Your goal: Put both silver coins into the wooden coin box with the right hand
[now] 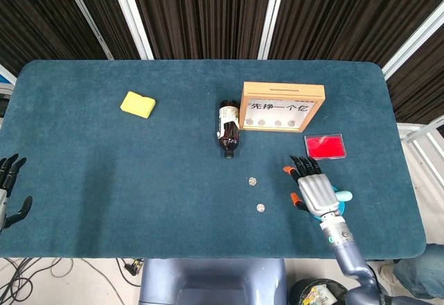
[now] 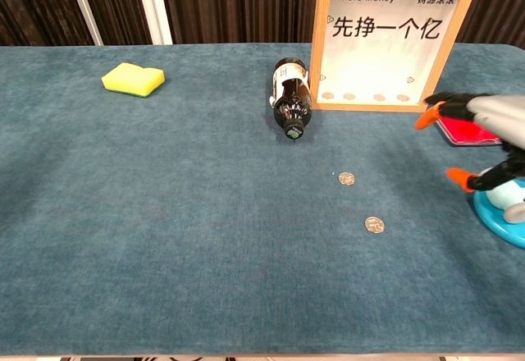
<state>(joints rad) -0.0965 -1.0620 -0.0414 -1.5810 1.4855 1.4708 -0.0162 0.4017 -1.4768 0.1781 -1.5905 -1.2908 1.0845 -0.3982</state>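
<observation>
Two silver coins lie flat on the blue cloth: one further back, the other nearer the front edge. The wooden coin box stands upright behind them, white front with Chinese characters. My right hand hovers open above the table, right of both coins, fingers spread, holding nothing. My left hand is open at the far left edge, off the table.
A dark bottle lies on its side left of the box. A yellow sponge sits at back left. A red case and a blue dish with a teal toy lie under and beside my right hand.
</observation>
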